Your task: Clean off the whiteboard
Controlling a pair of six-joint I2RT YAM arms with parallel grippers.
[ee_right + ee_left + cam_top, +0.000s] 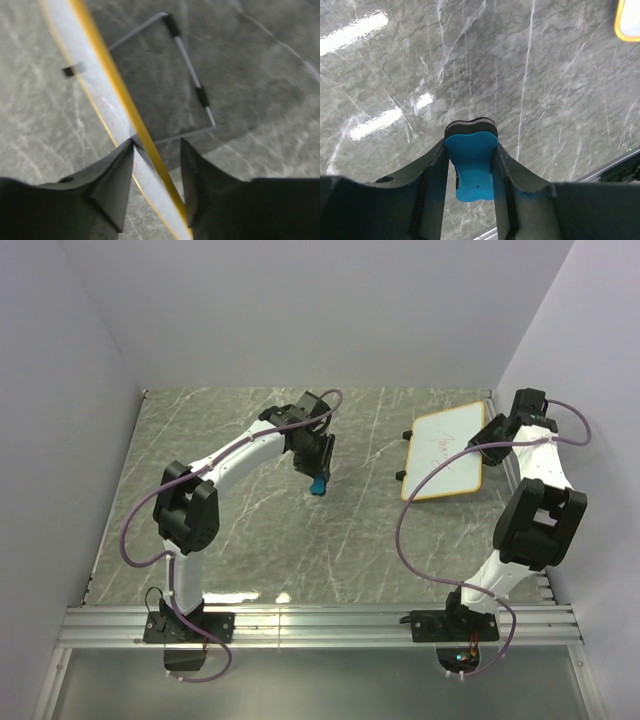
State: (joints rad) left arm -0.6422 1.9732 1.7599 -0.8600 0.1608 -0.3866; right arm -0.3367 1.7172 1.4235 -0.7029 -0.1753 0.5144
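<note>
The whiteboard (448,452), white with a tan frame and faint red scribble, sits tilted at the table's far right. In the right wrist view its framed edge (95,95) runs slantwise between my right gripper's (157,145) jaws. The left finger touches the white face, while a gap shows beside the right fingertip, so this gripper (490,435) is open around the edge. My left gripper (320,475) hangs above the table's middle, shut on a blue eraser (472,165). The eraser (318,484) points down, well left of the board.
A thin wire stand (192,75) folds out behind the board over the grey marble tabletop (250,530). The right wall stands close beside the board. An aluminium rail (320,625) with both arm bases runs along the near edge.
</note>
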